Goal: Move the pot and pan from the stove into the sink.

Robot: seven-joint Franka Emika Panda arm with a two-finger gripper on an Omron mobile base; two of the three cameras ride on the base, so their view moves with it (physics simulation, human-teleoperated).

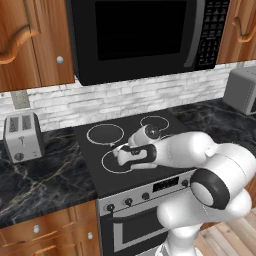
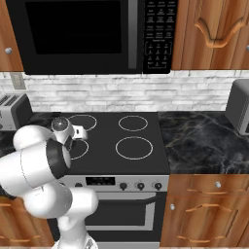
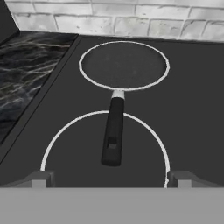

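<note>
Hand (image 3: 111,178) spread wide, holding nothing, its fingertips (image 3: 40,179) apart above the stove's (image 3: 188,109) near-left ring. Beyond them lies the pan (image 3: 124,64) on the far-left ring, its handle pointing toward the hand. The hand is visible from the left base camera.

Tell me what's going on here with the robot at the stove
A white robot arm is reaching over the stove toward the pan, which sits on the back left burner with its black handle pointing toward the front. The gripper is open and hovers just short of the end of that handle, holding nothing. So the pan hasn't been picked up yet. A toaster stands on the counter to the left.
</note>
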